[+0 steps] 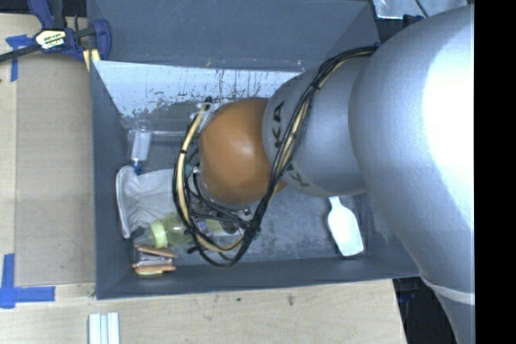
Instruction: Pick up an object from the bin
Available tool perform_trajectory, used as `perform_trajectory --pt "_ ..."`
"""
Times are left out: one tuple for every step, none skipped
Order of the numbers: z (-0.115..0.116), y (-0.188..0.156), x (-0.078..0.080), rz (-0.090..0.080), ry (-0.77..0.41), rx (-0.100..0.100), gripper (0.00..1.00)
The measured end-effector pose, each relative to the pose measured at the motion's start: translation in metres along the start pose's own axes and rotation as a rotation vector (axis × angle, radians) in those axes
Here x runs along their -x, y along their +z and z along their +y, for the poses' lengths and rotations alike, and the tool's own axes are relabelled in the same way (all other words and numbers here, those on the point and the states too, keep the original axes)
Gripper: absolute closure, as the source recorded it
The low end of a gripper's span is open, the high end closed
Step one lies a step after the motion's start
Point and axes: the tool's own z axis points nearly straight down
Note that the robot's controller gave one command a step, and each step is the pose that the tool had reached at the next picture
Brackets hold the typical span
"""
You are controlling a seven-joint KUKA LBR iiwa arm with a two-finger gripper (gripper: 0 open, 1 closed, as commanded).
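Reaching into the grey bin (105,173) from its right side, the big arm (387,133) hides its gripper (211,228) under an orange cover (234,149), so I cannot tell if it is apart or together. It hangs by the lower left corner, over a crumpled white bag (141,197), a small yellow-green thing (164,233) and a brown thing (153,263). It might snag the floppy bag or push the little things into the wall.

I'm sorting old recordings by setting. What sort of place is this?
Probably a robotics lab's bin-picking test cell. A grey metal bin holds unrelated odds and ends, such as a white bottle and some crumpled white material, and a cabled robot arm reaches in.
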Motion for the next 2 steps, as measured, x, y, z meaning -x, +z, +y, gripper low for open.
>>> perform_trajectory --pt "0.000 -0.003 0.000 0.003 0.000 0.002 1.00" --pt "0.001 -0.014 -0.002 0.016 -0.001 0.006 1.00"
